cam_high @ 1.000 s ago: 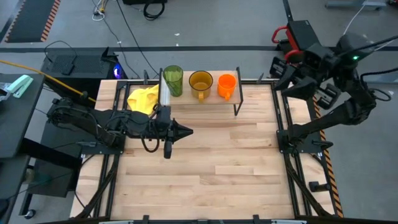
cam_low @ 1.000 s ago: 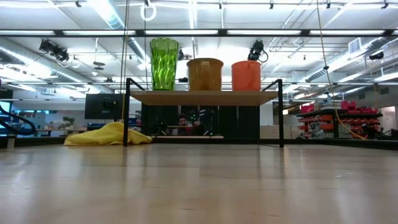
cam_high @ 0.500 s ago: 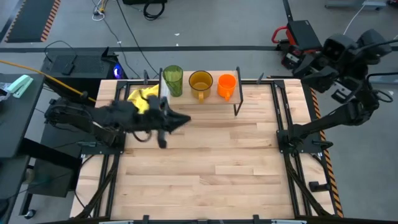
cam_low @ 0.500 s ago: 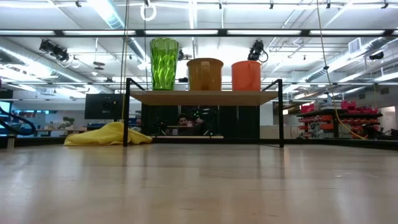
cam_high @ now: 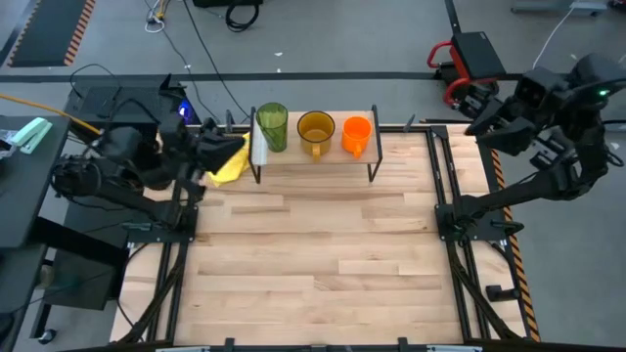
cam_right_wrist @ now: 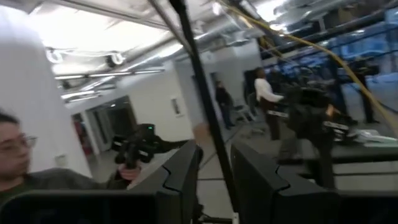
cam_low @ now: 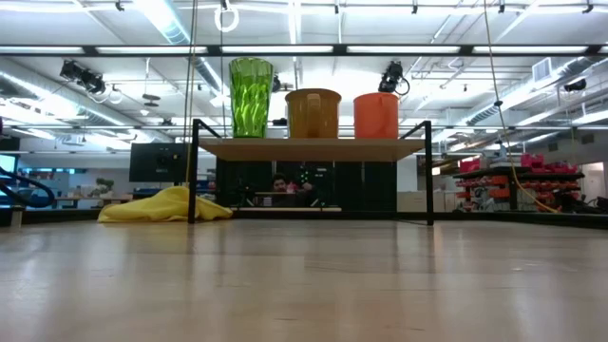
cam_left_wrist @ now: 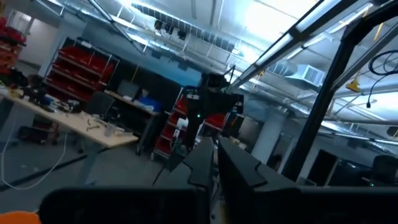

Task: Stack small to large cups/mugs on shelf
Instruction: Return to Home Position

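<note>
On the shelf at the table's far edge, three cups stand on their bases in a row. From left to right they are the green tumbler, the yellow-brown mug and the small orange mug. The low view shows the tumbler, the mug and the orange mug on the wooden shelf top. My left gripper is shut and raised at the table's far left, left of the shelf. My right gripper is open and high beyond the table's far right corner. Neither holds anything.
A yellow cloth lies on the table just left of the shelf, partly under my left arm. Black frame rails run along both table sides. The bare wooden tabletop stretches in front of the shelf. A person shows in the room.
My left gripper has drawn back from in front of the shelf toward the table's far left edge, rising and tipping upward. My right arm has drawn back a little toward the right. The three cups have stayed in place on the shelf.
</note>
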You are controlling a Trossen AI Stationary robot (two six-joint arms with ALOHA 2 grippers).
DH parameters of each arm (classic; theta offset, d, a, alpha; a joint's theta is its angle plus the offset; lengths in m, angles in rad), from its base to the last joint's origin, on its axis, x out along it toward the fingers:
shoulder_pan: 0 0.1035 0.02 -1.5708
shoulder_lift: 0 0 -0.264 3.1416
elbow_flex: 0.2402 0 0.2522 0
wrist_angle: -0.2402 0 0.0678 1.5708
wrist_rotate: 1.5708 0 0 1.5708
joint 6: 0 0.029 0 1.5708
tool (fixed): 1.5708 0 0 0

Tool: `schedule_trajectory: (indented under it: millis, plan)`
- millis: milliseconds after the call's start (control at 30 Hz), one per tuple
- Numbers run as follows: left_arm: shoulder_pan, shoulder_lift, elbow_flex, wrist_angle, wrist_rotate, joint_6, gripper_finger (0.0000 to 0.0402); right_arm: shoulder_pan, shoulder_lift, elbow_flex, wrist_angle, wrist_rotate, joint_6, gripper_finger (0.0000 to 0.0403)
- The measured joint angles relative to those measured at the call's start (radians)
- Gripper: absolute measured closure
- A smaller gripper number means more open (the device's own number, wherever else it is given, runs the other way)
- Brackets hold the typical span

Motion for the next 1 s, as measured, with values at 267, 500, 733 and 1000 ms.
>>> schedule_trajectory:
  millis: [267, 500, 733, 1000]
  plan:
    - [0.032, -0.109, 0.0, -0.158, -0.003, -0.009, 0.0368, 0.001, -0.118, -0.145, 0.106, 0.064, -0.012, 0.0296]
    - [0.035, -0.154, 0.0, -0.231, -0.006, 0.015, 0.0376, 0.001, -0.29, -0.443, 0.369, 0.061, 0.083, 0.0298]
    - [0.035, -0.165, -0.002, -0.4, -0.104, -0.011, 0.0369, 0.001, -0.418, -0.704, 0.607, 0.061, 0.175, 0.0296]
    - [0.035, -0.269, -0.1, -0.42, -0.145, -0.087, 0.0371, 0.001, -0.519, -0.84, 0.668, 0.094, 0.197, 0.0297]
